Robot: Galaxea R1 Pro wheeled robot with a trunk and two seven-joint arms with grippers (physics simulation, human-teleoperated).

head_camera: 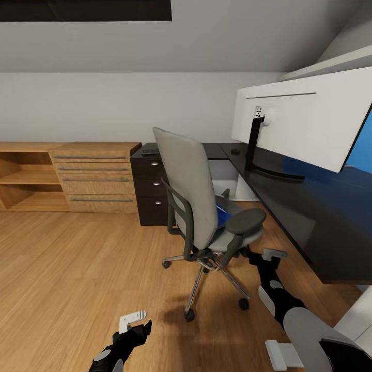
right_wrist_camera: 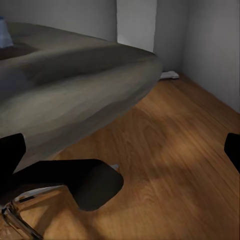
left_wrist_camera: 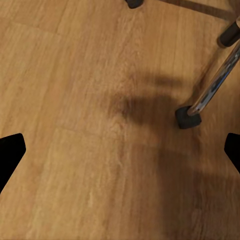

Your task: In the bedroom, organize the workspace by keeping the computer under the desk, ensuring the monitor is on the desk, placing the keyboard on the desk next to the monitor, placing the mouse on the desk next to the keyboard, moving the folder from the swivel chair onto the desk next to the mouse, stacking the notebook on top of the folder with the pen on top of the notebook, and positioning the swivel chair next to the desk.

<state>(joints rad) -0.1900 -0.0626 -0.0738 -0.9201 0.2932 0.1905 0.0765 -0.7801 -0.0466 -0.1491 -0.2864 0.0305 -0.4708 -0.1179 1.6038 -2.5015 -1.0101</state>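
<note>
Your left gripper [head_camera: 135, 321] hangs over the floor with fingers [left_wrist_camera: 11, 150] spread. Your right gripper [head_camera: 261, 254], fingers spread, sits just beside the swivel chair [head_camera: 199, 206]; blue folder [head_camera: 222, 216] on its seat. Monitor [head_camera: 305, 116] on the surface [head_camera: 310, 206] at right.

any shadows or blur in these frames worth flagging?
Head view: soft shadow on the floor under the swivel chair; sharp overall. Left wrist view: a blurred dark shadow patch beside a chair caster. Right wrist view: the close chair seat looks smeared, out of focus.
</note>
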